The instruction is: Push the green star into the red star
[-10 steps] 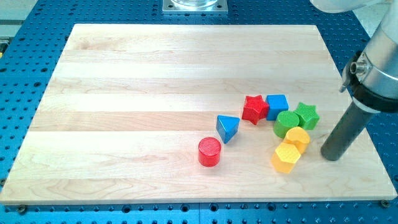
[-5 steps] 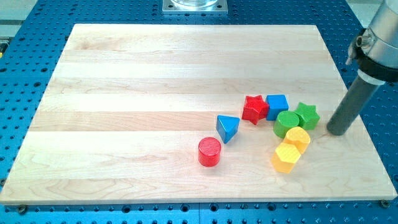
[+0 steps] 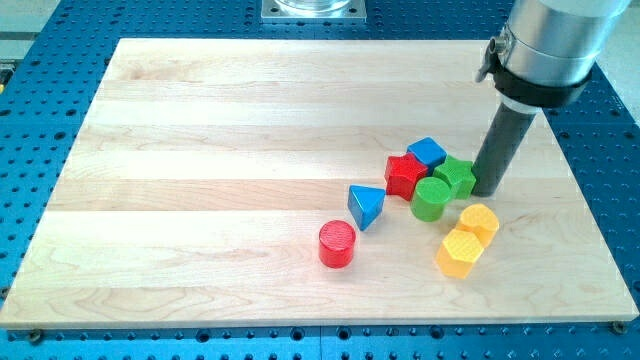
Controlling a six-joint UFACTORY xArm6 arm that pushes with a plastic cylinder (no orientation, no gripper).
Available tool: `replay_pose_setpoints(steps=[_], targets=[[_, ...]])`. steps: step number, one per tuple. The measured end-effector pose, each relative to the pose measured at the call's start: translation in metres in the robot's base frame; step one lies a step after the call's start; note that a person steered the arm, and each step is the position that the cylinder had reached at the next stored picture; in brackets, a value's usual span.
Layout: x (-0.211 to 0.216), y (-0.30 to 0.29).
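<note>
The green star (image 3: 457,176) lies right of the board's middle with my tip (image 3: 489,190) touching its right side. The red star (image 3: 404,175) sits a little to the green star's left. A green cylinder (image 3: 431,198) is wedged low between the two stars and touches both. A blue cube (image 3: 427,153) sits just above them, against the red star's upper right. The rod rises from the tip toward the view's top right.
Two yellow blocks (image 3: 479,221) (image 3: 460,251) lie below my tip. A blue triangular block (image 3: 366,205) and a red cylinder (image 3: 337,244) lie to the lower left of the cluster. The wooden board (image 3: 250,120) sits on a blue perforated table.
My tip swept from the board's right edge up and leftward into the green star. The green star, green cylinder, blue cube and red star all shifted left and packed closer together.
</note>
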State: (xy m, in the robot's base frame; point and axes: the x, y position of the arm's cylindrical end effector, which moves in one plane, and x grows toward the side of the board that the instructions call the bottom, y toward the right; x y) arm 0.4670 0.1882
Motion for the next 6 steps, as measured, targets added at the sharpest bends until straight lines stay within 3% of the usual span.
replay_pose_setpoints(steps=[1,4,6], targets=[[-0.009,-0.003],[0.025,-0.008],[0.036,-0.057]])
